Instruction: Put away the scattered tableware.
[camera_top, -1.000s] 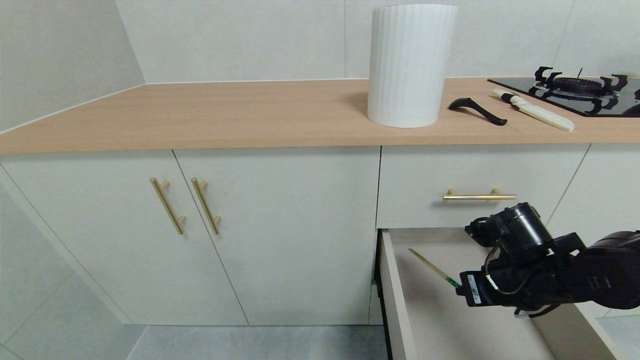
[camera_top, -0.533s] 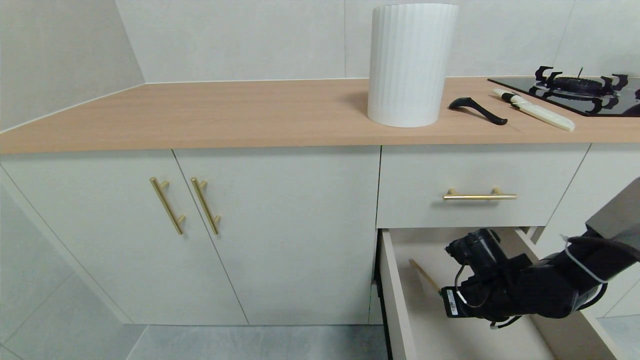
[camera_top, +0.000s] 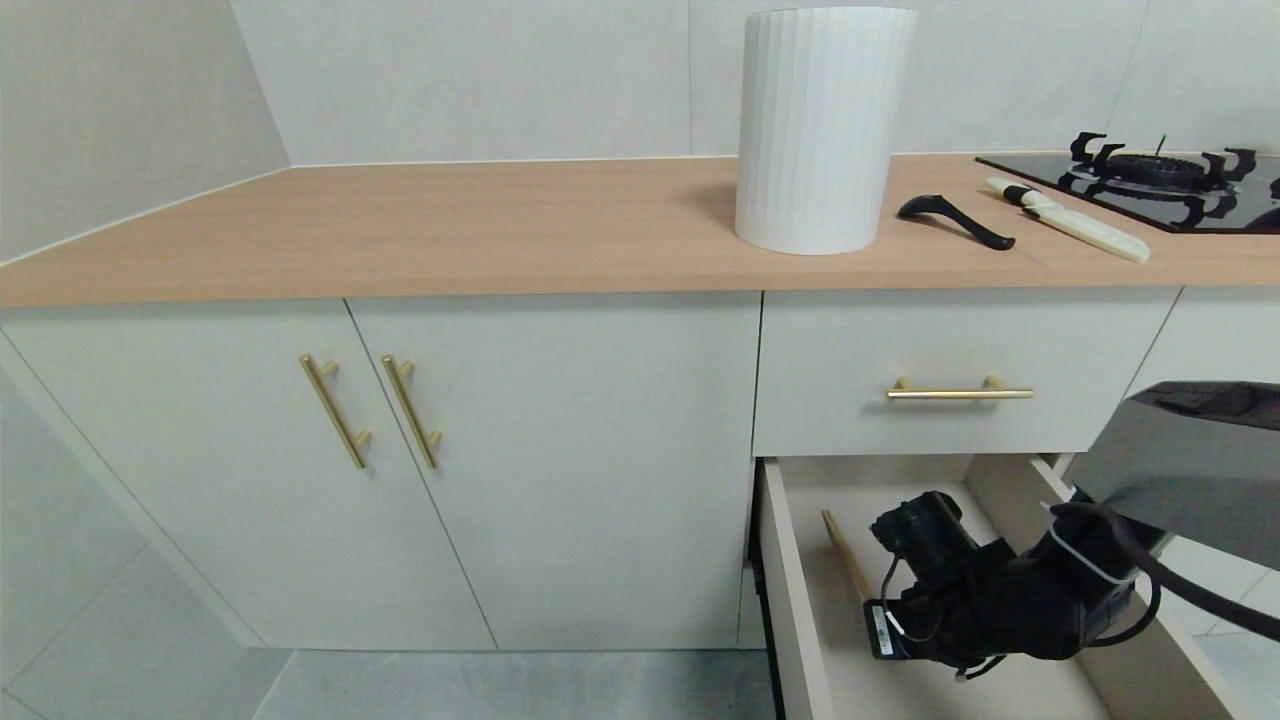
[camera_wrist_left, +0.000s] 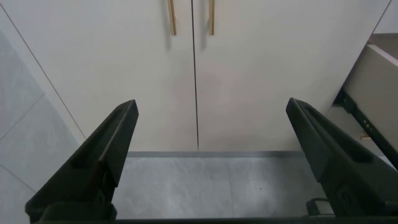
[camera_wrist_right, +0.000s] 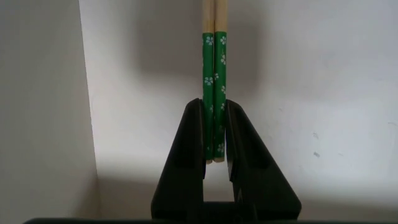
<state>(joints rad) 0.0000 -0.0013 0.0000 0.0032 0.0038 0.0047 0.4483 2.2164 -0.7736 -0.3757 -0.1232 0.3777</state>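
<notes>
Two chopsticks (camera_wrist_right: 214, 62) sit clamped side by side at their green ends between the closed fingers of the right hand (camera_wrist_right: 214, 115), low inside the open drawer (camera_top: 795, 600). Left hand (camera_wrist_left: 211, 106) is spread wide, facing the cupboard doors (camera_wrist_left: 249, 74).

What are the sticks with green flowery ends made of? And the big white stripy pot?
Chopsticks: probably bamboo or wood, with pale tan matte shafts; the green ends look painted with white flowers. White ribbed pot: smooth matte white, perhaps ceramic or plastic; the look leaves it open.
</notes>
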